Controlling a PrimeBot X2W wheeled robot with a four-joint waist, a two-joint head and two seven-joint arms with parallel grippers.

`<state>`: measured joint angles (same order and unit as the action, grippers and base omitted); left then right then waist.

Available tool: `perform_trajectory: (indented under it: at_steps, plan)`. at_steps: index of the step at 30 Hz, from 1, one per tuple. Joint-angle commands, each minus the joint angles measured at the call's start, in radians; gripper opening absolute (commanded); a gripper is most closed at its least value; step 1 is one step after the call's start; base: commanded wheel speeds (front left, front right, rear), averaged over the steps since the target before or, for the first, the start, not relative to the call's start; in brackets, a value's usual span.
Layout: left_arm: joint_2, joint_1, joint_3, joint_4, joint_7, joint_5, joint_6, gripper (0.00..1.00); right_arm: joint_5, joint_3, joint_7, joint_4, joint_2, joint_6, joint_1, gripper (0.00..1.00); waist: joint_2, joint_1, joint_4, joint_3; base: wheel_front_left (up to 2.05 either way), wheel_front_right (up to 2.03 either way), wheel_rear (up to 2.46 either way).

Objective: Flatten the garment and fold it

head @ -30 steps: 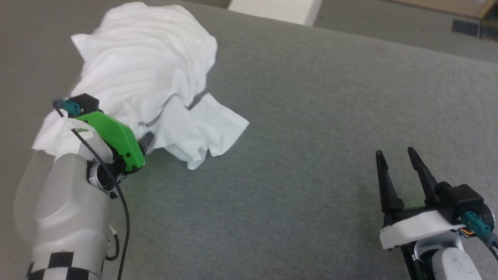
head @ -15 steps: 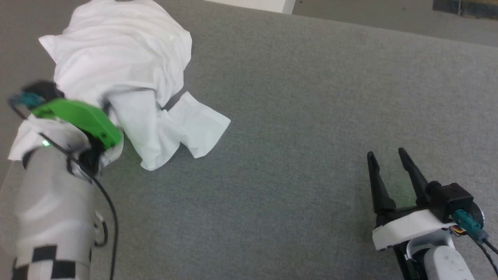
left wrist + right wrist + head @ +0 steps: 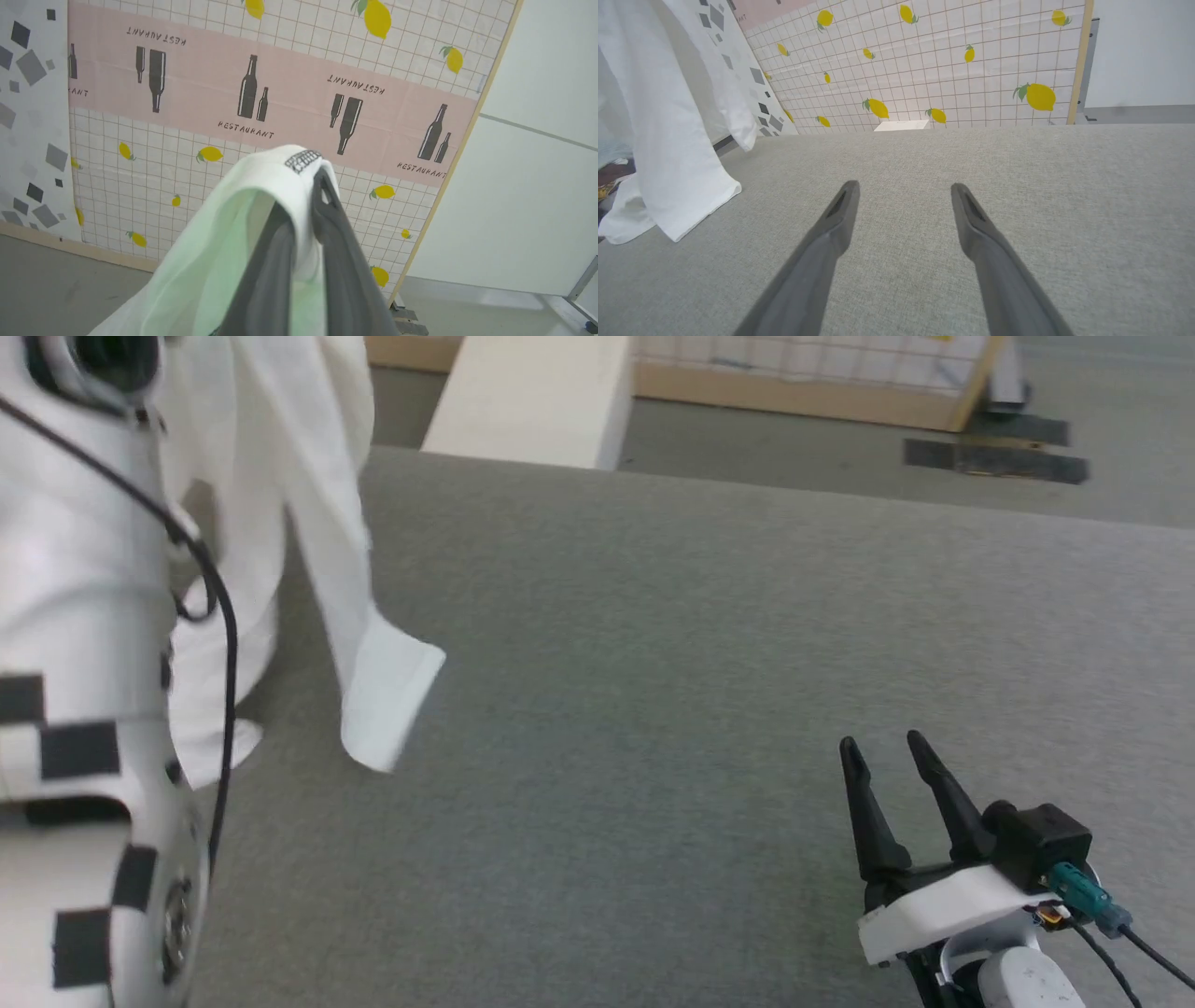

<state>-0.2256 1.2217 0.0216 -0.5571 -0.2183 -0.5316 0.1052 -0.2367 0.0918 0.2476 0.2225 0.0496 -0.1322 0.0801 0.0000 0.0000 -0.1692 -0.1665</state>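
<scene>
Left gripper [image 3: 306,200]: closed on the garment [image 3: 224,242], a hem fold being pinched between the two dark fingers [image 3: 341,261] in the left wrist view.
Stitched edge: a short strip of grey speckled stitching [image 3: 302,161] is seen draped over the fingertips, at the top of the pinched fold.
Garment, from the head: the white T-shirt [image 3: 317,504] is held up at the upper left, hanging in long folds just beside the pale left forearm [image 3: 75,616]; a blurred sleeve end [image 3: 392,709] is seen over the grey table [image 3: 700,663].
Garment, from the right wrist: the cloth [image 3: 668,140] is seen hanging at the far left, its lowest folds appearing to reach the table surface [image 3: 1017,186].
Right gripper [image 3: 882,744]: fingers spread apart with nothing between them, low over the table at the lower right, well apart from the T-shirt; only bare grey fabric is seen between the tips [image 3: 905,187].
Backdrop: a white box [image 3: 532,401] is seen past the table's far edge, and a screen printed with lemons and bottles [image 3: 280,93] behind it.
</scene>
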Motion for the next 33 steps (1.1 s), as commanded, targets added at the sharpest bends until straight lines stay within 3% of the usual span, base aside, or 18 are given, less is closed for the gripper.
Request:
perform_trajectory:
  at_steps: [1, 8, 13, 19, 26, 33]
  plan:
    - [-0.002, 0.054, 0.017, 0.004, 0.014, 0.02, 0.006, 0.0, -0.012, 0.004, 0.008, 0.01, 0.001, 0.002, 0.006, 1.0, 0.0, 0.0, 0.139, 0.063, 0.0, 0.0, 0.0]
    - [0.047, 0.22, 0.065, -0.056, 0.037, 0.03, 0.009, 0.0, -0.036, -0.014, 0.013, 0.03, 0.001, 0.002, -0.008, 1.0, 0.0, 0.0, 0.255, 0.067, 0.0, 0.0, 0.0]
    - [0.086, 0.162, 0.144, -0.114, -0.026, 0.012, 0.02, 0.0, -0.04, -0.048, 0.014, 0.021, 0.001, 0.002, -0.032, 1.0, 0.0, 0.0, 0.282, 0.073, 0.0, 0.0, 0.0]
    - [0.123, -0.096, 0.324, -0.101, -0.11, -0.072, 0.025, 0.0, -0.034, -0.074, 0.014, 0.01, 0.001, 0.002, -0.052, 1.0, 0.0, 0.0, 0.271, 0.084, 0.0, 0.0, 0.0]
    - [0.144, -0.531, 0.55, -0.03, -0.195, -0.198, 0.025, 0.0, -0.027, -0.065, 0.014, 0.008, 0.001, 0.002, -0.055, 1.0, 0.0, 0.0, 0.24, 0.095, 0.0, 0.0, 0.0]
    - [0.156, -0.817, 0.63, -0.033, -0.276, -0.296, 0.024, 0.0, -0.026, -0.053, 0.014, 0.007, 0.001, 0.002, -0.064, 1.0, 0.0, 0.0, 0.211, 0.109, 0.0, 0.0, 0.0]
